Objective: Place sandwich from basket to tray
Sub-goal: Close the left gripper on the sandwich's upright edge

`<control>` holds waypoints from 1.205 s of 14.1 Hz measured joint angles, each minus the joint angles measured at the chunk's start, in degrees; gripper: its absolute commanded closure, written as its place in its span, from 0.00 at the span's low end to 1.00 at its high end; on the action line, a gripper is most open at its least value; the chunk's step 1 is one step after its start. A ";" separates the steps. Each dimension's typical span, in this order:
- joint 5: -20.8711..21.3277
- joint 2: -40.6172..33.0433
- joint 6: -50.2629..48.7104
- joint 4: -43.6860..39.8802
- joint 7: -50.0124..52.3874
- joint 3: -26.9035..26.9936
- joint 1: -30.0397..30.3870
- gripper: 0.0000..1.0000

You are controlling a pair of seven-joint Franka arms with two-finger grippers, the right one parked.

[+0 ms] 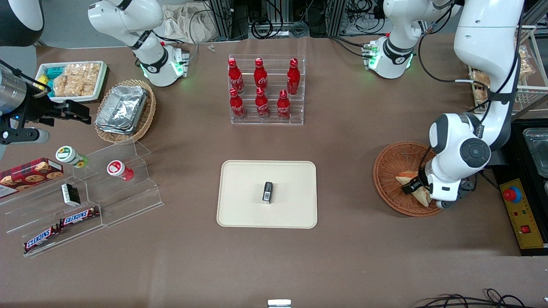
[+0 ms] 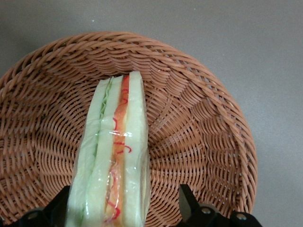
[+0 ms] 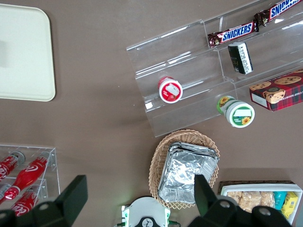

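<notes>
The left arm's black two-finger gripper (image 2: 124,210) is lowered into the round, reddish-brown woven wicker basket (image 1: 387,171), which sits on the brown table (image 1: 364,128) toward the working arm's end. Inside the basket lies the triangular sandwich (image 2: 113,161) of pale cream bread, wrapped in clear film, with red-orange and green filling showing along its upturned edge. In the left wrist view the fingers (image 2: 188,201) stand spread wide, one on each side of the sandwich; a clear gap shows between one finger and the bread, while the other finger sits just beside the wrapper, and whether it touches cannot be told. The sandwich rests on the basket's weave. The flat cream-beige rectangular tray (image 1: 244,214) with rounded corners lies well apart from the basket, near the middle of the table, and a small black rectangular object (image 1: 267,191) stands on it. Farther from the front camera than the tray stands a clear acrylic rack of red bottles (image 1: 261,87).
</notes>
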State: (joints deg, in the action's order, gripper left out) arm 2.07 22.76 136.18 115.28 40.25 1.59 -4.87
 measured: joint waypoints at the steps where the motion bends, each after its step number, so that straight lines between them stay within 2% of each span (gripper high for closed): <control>1: 0.00 0.09 0.07 -0.08 0.25 -0.01 -0.01 0.27; 2: 0.00 0.12 0.12 -0.16 0.39 -0.01 -0.02 0.42; 3: 0.00 0.15 0.13 -0.21 0.50 -0.01 -0.02 0.52; 5: 0.01 0.19 0.16 -0.31 0.61 -0.02 -0.02 0.87; 6: 0.01 0.19 0.17 -0.38 0.62 -0.03 -0.02 0.97; 7: 0.01 0.19 0.17 -0.40 0.63 -0.03 -0.02 1.00; 13: 0.04 -0.96 -1.41 -1.93 0.46 -0.37 -0.32 1.00; 17: 0.06 -4.86 -18.66 -11.62 -2.10 -1.19 -1.03 1.00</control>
State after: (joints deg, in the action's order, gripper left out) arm 2.13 17.90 117.52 103.66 38.15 0.40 -5.90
